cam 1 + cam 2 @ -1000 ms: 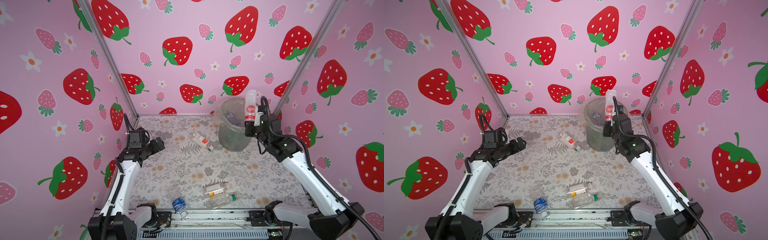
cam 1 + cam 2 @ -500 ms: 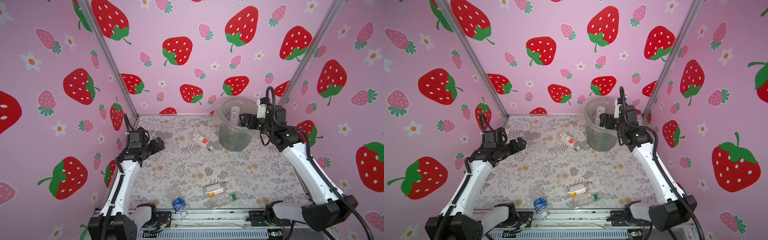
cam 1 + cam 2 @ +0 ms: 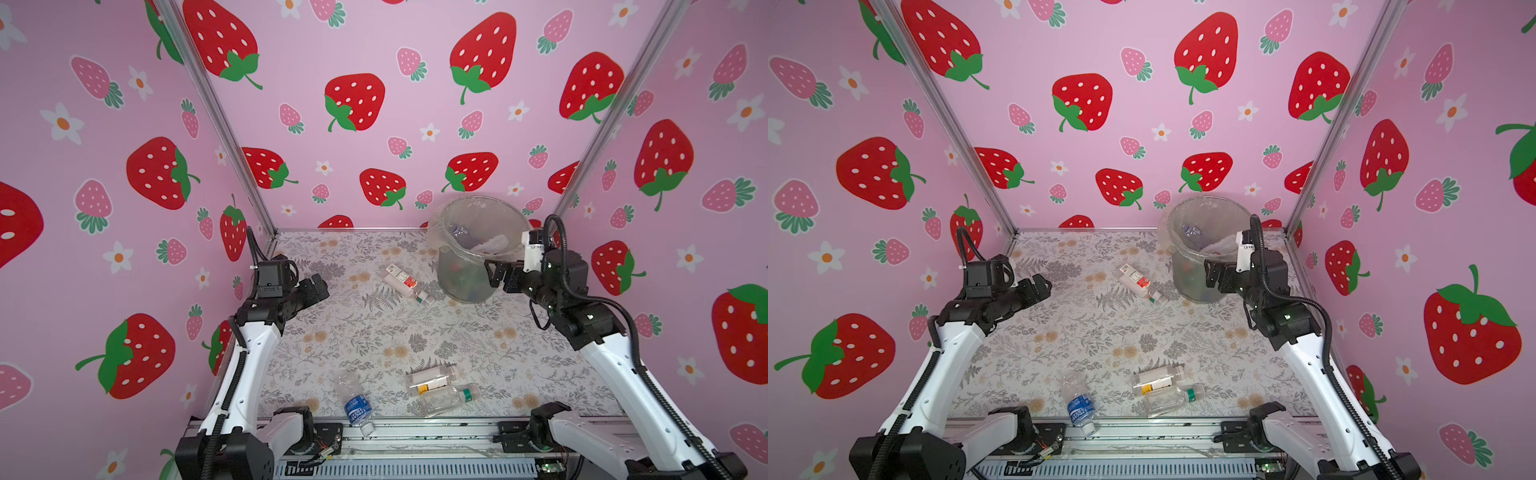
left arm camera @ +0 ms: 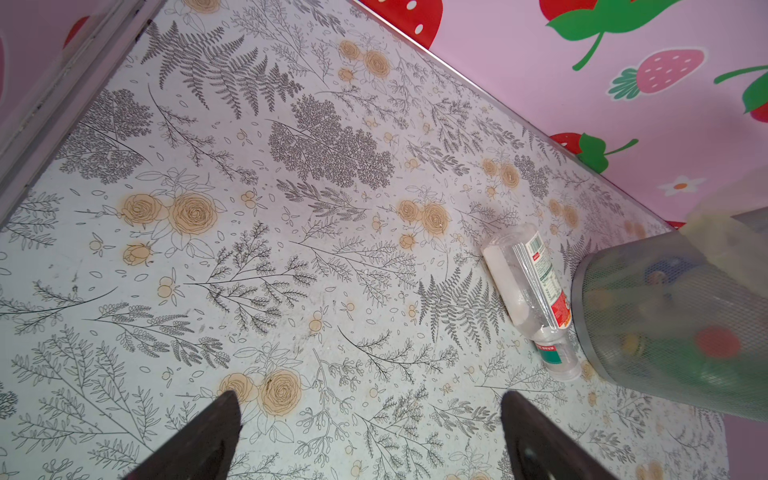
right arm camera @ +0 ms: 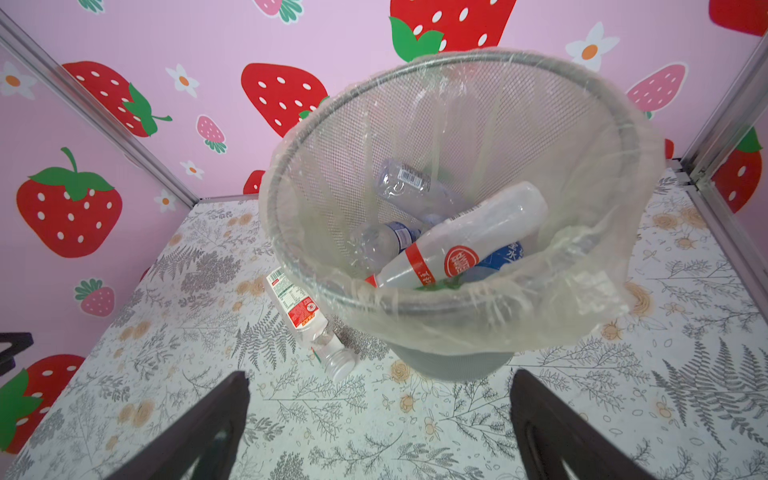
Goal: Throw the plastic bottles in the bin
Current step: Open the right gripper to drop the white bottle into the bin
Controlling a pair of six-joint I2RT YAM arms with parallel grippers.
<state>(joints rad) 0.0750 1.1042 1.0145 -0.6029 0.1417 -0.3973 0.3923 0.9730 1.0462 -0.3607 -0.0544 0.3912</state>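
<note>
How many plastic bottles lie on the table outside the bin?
4: red-and-white-labelled clear bottle beside the grey mesh bin; blue-labelled bottle at the near edge; yellow-labelled bottle and green-capped bottle together, front centre. None seems hidden.

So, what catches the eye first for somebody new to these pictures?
The pink walls with big red strawberries surround the cell. At the far right of the floral table stands the lined bin, holding several bottles, a white bottle with a red label on top. Four more lie on the table: a red-labelled bottle beside the bin, a blue-labelled bottle and two clear bottles near the front edge.
</note>
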